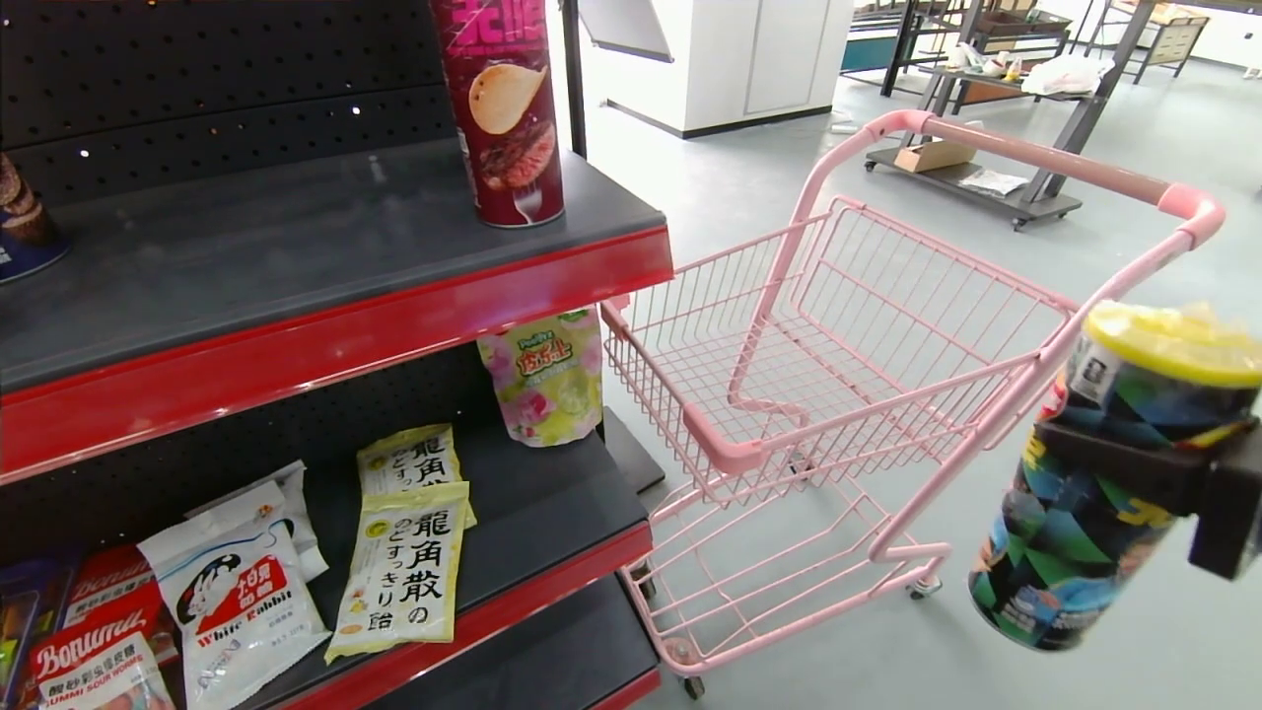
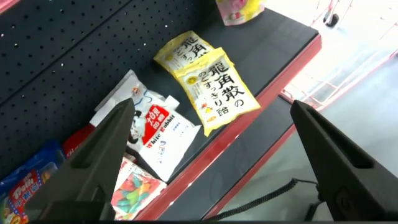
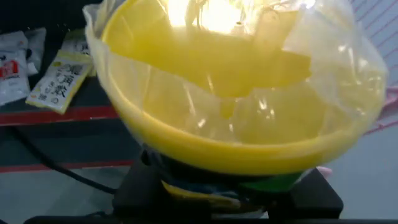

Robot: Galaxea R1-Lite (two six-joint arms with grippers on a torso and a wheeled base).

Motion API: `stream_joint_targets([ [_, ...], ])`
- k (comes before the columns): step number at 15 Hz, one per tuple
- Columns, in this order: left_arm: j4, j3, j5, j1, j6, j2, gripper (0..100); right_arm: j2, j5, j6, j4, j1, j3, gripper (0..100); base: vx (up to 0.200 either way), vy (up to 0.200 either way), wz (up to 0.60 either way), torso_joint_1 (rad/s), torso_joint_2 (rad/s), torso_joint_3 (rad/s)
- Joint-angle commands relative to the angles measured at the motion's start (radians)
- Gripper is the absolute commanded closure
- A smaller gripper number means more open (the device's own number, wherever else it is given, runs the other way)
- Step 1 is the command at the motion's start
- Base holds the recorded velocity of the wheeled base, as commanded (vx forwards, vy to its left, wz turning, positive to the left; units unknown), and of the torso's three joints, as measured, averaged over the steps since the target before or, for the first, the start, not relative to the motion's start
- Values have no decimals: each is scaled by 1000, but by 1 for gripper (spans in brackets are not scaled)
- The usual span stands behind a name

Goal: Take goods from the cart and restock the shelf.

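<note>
A tall can (image 1: 1065, 562) with a colourful pattern and a yellow lid (image 1: 1173, 340) hangs to the right of the pink cart (image 1: 720, 449), level with its basket and well above the floor. My right gripper (image 1: 1124, 473) is shut on the can's upper half. Seen up close, the lid (image 3: 236, 118) hides most of the can below it. The cart's baskets hold nothing. A maroon chip can (image 1: 503, 108) stands on the upper shelf (image 1: 296, 227). My left gripper (image 2: 214, 168) is open in front of the lower shelf (image 2: 273, 68), with nothing between its fingers (image 2: 93, 168).
On the lower shelf lie yellow candy bags (image 1: 404, 567), a white candy bag (image 1: 237, 602), red packs (image 1: 99, 651) and an upright green-pink pouch (image 1: 547, 375). A dark blue item (image 1: 20, 227) sits at the upper shelf's left end. Grey floor (image 1: 986, 641) lies around the cart.
</note>
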Motion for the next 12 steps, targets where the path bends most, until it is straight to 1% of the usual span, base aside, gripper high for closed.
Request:
stream_joint_targets([
  [1,1,-16,5,0,-15,-9,0,-130,-8,-20,2,-19,65,100,0,0,0,0,0,0],
  [5,0,-24,9,1,-17,9,0,-129,-1,-49,2,-15,59,100,0,0,0,0,0,0],
  [6,0,-22,9,1,-17,8,0,-125,12,-51,2,-14,53,100,0,0,0,36,-212,-163],
  [7,1,-19,11,1,-17,3,0,-121,55,-60,2,-14,34,100,0,0,0,61,-325,-261],
  [9,0,-22,11,1,-15,5,0,-98,109,-74,2,-14,7,100,0,0,0,81,-415,-329],
  [12,0,-30,11,1,-15,8,0,-55,141,-97,-1,-14,-22,100,0,0,0,108,-473,-365],
])
